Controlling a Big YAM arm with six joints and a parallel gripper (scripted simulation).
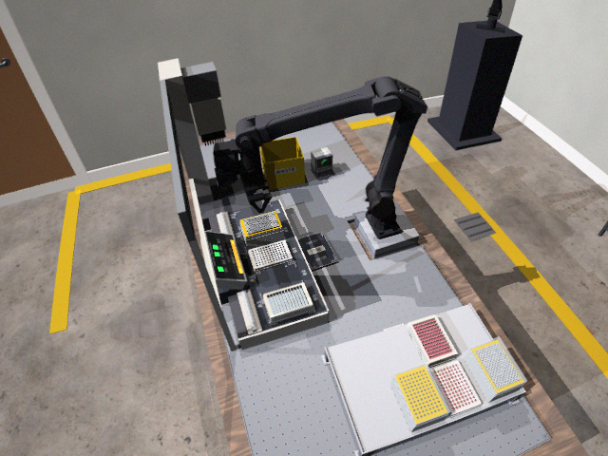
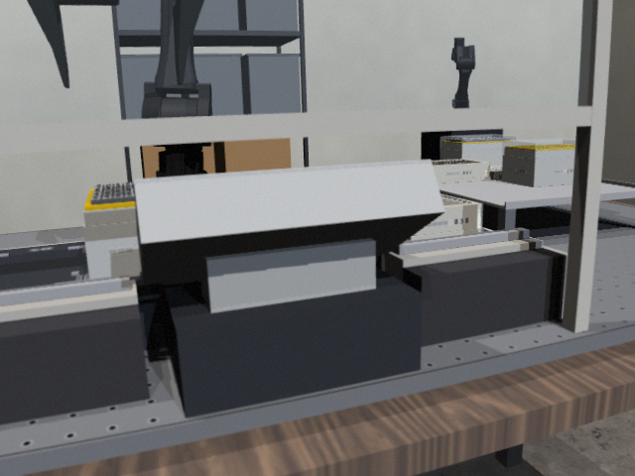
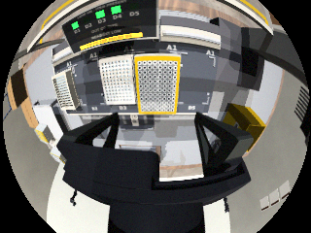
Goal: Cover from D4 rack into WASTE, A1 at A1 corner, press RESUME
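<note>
The tip rack at D4 (image 1: 260, 223) has a grey dotted top with a yellow rim, and I cannot tell a cover apart from the rack body. It also shows in the wrist view (image 3: 157, 84) and at the left of the low side view (image 2: 110, 196). My gripper (image 1: 257, 199) is open and empty. It hangs fingers down above the rack's far end, near the waste bin. In the wrist view the two fingers straddle the near edge of the rack with clear air below them. The yellow waste bin (image 1: 282, 164) stands just beyond the deck and is also in the wrist view (image 3: 243, 119).
Two more pieces of labware sit on the deck (image 1: 269, 254) (image 1: 287, 300). The handler's panel (image 1: 223, 255) shows green lights and a lit yellow strip. The pipetting head (image 1: 203, 103) hangs on the tall column beside my wrist. The RESUME box (image 1: 321, 161), spare nest (image 1: 317, 254) and shelf with several racks (image 1: 427, 372) stand apart.
</note>
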